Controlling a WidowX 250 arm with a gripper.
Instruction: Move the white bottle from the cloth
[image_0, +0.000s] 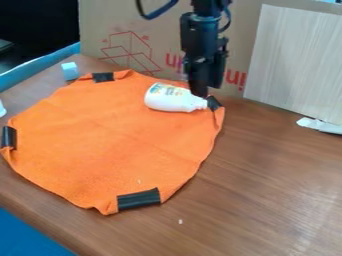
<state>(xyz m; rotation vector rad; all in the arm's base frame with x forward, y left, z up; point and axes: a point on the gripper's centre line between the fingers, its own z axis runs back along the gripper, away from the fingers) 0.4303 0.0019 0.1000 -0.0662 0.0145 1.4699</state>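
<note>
Okay, white bottle (167, 98) lying on its side on the orange cloth (100, 145), nozzle end just below my claw (200, 94) in the view, base pointing away from it toward the view's left. My claw hangs tip down by the cloth's edge; can't tell if it's open or closed, or if it touches the bottle. Black tape strip (214, 103) on the cloth right beside the nozzle. Another strip at the cloth's far edge, view-left of my claw; two more well apart from it, one at the view's left, one toward the camera. Cardboard (150, 30) behind my claw, pale panel (294, 60) to its view-right, crumpled white scrap (320, 125) near the panel's base. Small pale block (70, 71) well off view-left on the brown table (267, 190).
</note>
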